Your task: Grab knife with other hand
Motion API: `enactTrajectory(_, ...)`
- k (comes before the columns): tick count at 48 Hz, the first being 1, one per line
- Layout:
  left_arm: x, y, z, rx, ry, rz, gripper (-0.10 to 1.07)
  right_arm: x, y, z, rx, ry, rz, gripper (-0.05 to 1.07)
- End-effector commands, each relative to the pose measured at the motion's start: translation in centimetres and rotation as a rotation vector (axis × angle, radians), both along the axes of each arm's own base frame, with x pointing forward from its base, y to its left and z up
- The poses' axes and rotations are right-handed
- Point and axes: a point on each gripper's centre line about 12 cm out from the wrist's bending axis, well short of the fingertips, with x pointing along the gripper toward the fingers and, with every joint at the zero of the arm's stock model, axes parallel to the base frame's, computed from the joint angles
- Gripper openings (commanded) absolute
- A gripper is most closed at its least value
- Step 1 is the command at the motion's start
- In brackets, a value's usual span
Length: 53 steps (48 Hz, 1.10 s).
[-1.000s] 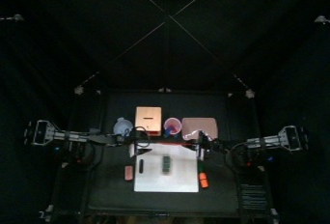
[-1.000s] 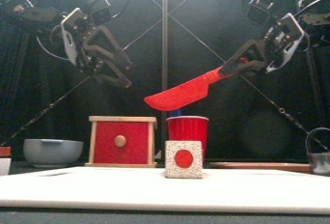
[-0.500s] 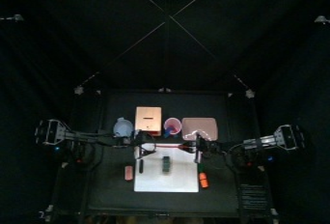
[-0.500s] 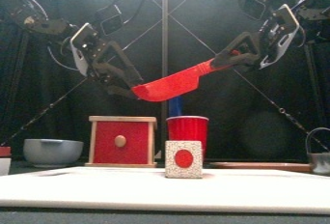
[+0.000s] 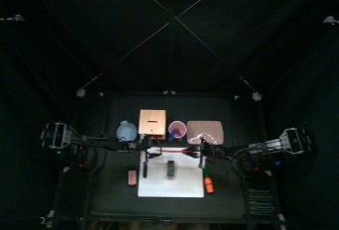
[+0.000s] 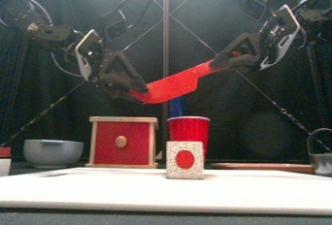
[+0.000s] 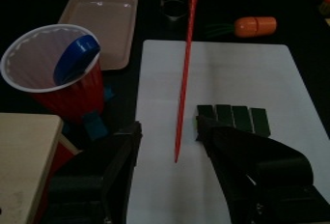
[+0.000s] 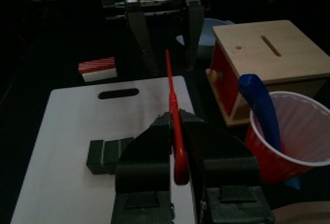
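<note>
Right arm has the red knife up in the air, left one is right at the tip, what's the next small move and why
Probably close the left gripper on the blade. The red knife is held by its handle in the right gripper, and its tip already lies between the open left fingers. The right should hold on until the left has it.

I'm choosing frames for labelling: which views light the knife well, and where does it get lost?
Front view: the red knife is bright against black curtains, clear between the left hand and right hand. Left wrist view: only a thin edge-on line. Top view: dim, knife barely visible.
</note>
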Motion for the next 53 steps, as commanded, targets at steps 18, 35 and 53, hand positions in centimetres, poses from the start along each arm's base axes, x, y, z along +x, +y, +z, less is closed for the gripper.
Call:
enactTrajectory(18, 0.8, -0.1, 0.8, 0.010, -0.039, -0.009, 0.62, 0.5, 0.1, 1.2, 0.003, -0.044, -0.002, 0.15)
enactTrajectory(35, 0.5, -0.1, 0.3, 0.011, -0.033, -0.012, 0.46, 0.4, 0.0, -0.4, 0.116, 0.062, -0.046, 0.15)
enactTrajectory(53, 0.4, -0.9, -1.1, 0.005, -0.069, -0.033, 0.46, 2.6, 0.7, -2.5, 0.217, 0.232, -0.040, 0.14)
